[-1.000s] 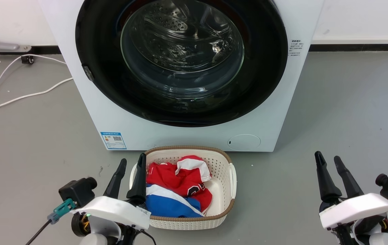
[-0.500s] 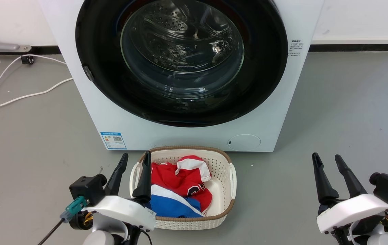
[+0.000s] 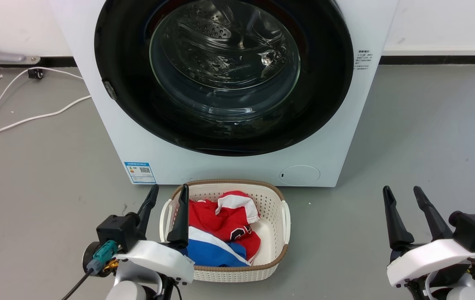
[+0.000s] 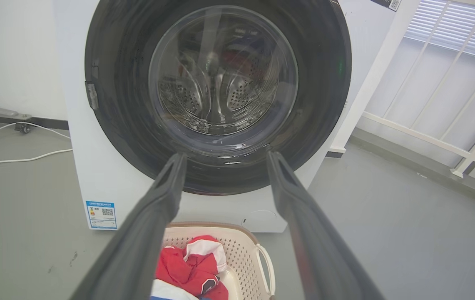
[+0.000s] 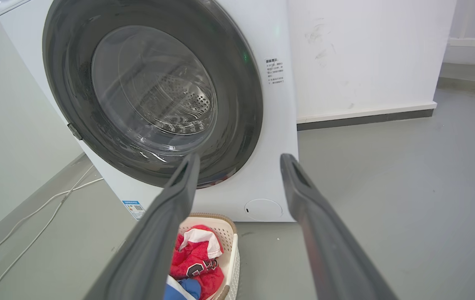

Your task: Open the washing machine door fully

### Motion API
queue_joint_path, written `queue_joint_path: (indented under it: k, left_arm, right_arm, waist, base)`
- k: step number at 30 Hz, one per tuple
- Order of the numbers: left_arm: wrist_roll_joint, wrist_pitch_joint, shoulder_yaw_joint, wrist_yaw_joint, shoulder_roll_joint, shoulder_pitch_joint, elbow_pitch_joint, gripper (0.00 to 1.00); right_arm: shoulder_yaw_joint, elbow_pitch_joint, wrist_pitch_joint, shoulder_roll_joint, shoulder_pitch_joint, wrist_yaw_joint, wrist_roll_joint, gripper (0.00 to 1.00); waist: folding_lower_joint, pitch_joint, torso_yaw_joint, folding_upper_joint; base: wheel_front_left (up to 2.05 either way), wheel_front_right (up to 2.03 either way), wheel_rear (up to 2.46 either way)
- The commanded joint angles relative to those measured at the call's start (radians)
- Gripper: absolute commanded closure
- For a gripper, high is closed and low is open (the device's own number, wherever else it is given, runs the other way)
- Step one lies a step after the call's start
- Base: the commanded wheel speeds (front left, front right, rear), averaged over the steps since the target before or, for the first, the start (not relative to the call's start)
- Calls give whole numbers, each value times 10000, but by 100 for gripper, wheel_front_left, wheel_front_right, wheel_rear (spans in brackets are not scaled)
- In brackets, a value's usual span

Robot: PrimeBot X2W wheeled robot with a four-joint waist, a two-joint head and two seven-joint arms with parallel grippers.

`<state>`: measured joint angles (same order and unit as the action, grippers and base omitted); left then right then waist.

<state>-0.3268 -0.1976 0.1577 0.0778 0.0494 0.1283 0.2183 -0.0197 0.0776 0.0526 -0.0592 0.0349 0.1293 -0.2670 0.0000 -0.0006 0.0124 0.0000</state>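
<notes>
Both grippers hold their long dark fingers apart and empty: the left gripper (image 3: 170, 188) low before the big white boxy washing machine (image 3: 229, 168), the right gripper (image 3: 401, 189) before its right corner. Its large round glossy black door (image 3: 324, 83) with clear glass centre lies shut on its front.

Grey floor (image 3: 428, 125), white wall (image 3: 441, 25), white cable (image 3: 33, 116), railed window (image 4: 449, 62).
</notes>
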Motion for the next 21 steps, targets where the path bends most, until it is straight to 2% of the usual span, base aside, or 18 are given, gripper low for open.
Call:
queue_joint_path:
  k: [1,12,21]
  left_arm:
    - [292,-105,22,-50,16,182,-15,0]
    - [1219,-324,-58,-150,16,218,50,0]
    - [1793,-493,-33,-157,15,235,145,0]
  right_arm:
    - [-19,-114,84,33,-62,18,276,0]
    - [-112,-220,241,84,-122,19,1092,0]
    - [-155,-296,348,93,-365,21,1317,0]
  waist:
    - [0,-4,3,0]
    - [0,-38,19,0]
    - [0,-63,54,0]
  base:
    - [0,0,0]
    - [0,0,0]
    - [0,0,0]
